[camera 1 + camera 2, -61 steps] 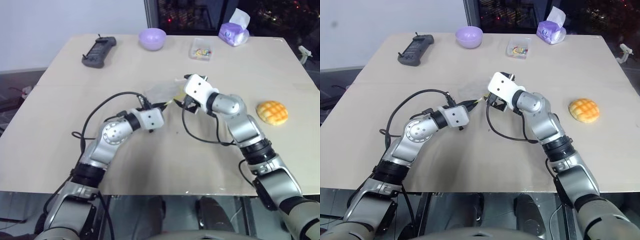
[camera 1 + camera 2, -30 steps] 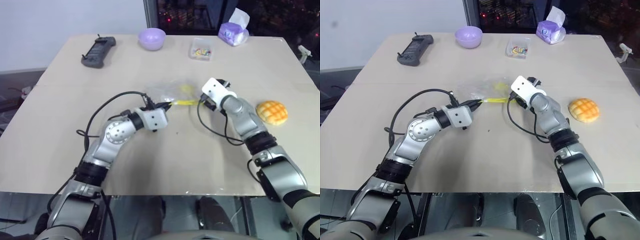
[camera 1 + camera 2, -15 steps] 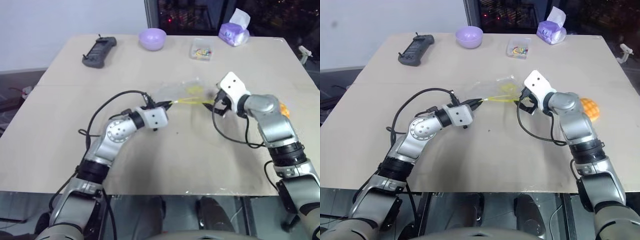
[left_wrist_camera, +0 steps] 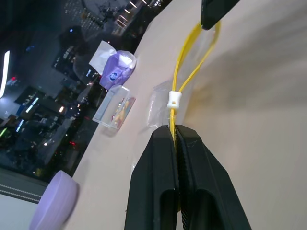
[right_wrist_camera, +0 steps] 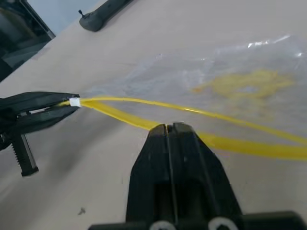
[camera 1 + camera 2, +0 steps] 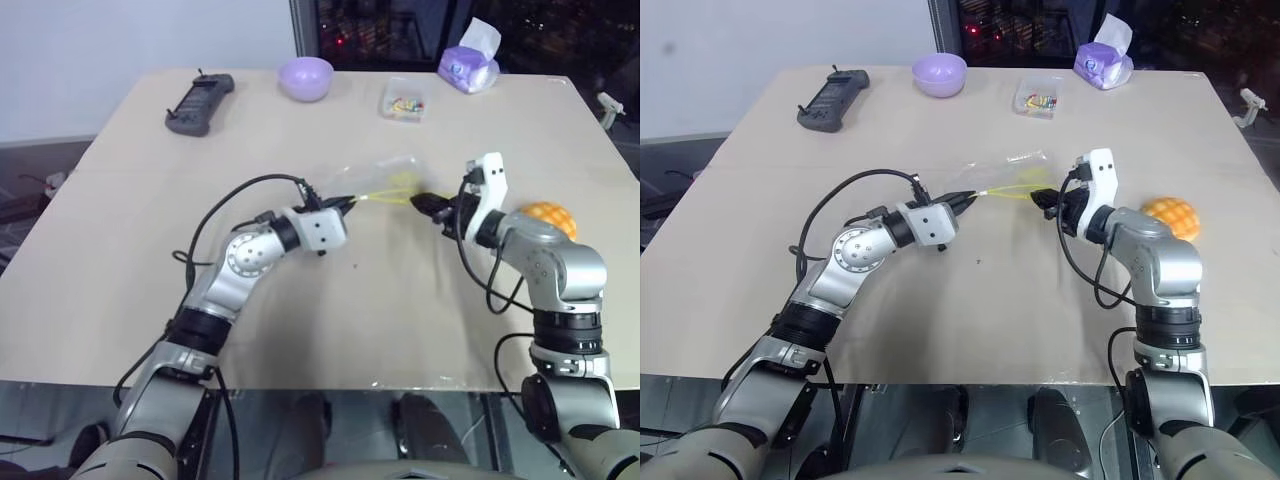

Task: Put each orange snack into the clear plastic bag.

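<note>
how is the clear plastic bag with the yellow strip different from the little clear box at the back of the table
The clear plastic zip bag is limp, crinkly film, pinched by its yellow strip between both grippers; the small clear rigid box keeps its shape and sits untouched near the far edge. The bag shows a yellowish patch; the box holds colourful bits. Both are see-through.

the right arm hides part of the orange snack (image 6: 549, 215).
</note>
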